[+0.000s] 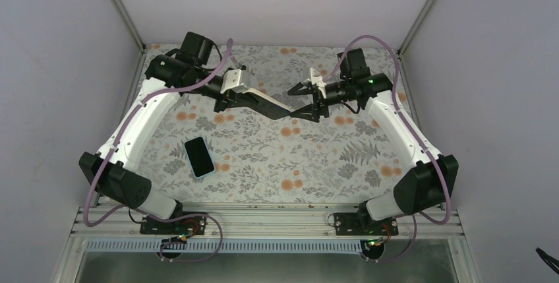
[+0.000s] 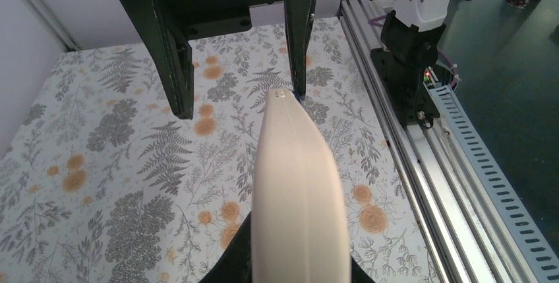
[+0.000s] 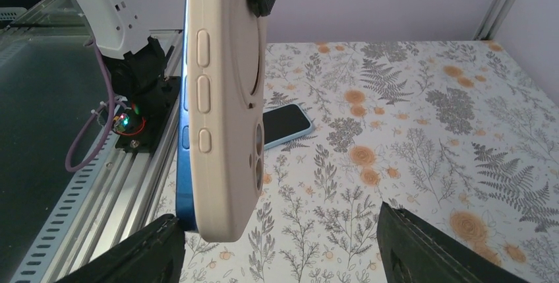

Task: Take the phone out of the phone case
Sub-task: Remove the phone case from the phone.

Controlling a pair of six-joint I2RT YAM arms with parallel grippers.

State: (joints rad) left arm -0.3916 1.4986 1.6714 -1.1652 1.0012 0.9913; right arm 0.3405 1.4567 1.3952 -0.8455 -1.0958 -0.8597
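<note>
My left gripper is shut on the beige-pink phone case and holds it in the air on edge over the far middle of the table. A phone with a blue edge sits inside the case. My right gripper is open, and the free end of the case hangs between its jaws, close to its left finger. From above, the right gripper faces the end of the cased phone. A second phone with a black screen and pale light-blue rim lies flat on the table.
The floral table cover spreads under both arms. An aluminium rail and the arm bases run along the near edge. Grey walls and frame posts close in the left, right and far sides.
</note>
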